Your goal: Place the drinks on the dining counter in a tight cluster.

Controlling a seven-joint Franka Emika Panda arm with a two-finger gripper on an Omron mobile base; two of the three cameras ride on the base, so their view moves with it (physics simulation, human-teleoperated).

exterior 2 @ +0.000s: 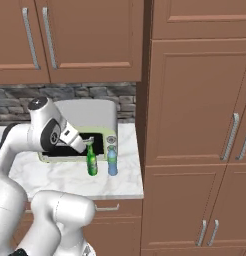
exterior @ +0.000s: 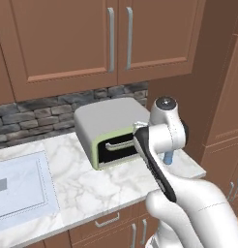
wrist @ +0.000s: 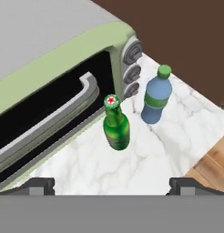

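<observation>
Gripper (wrist: 112,184) hung with jaws spread wide, holding nothing, above the marble worktop (wrist: 168,145) in front of the toaster oven (wrist: 63,68). 2 drinks stood upright there, just beside each other but apart: green bottle (wrist: 116,124) with red star on its green cap, close to the oven's front corner, and pale-blue bottle (wrist: 156,95) with green cap and green label band, nearer the tall brown cabinet (exterior 2: 195,125). Both bottles below and ahead of the fingertips (wrist: 38,184), untouched. Sink (exterior: 19,186) set in the same worktop, well apart.
</observation>
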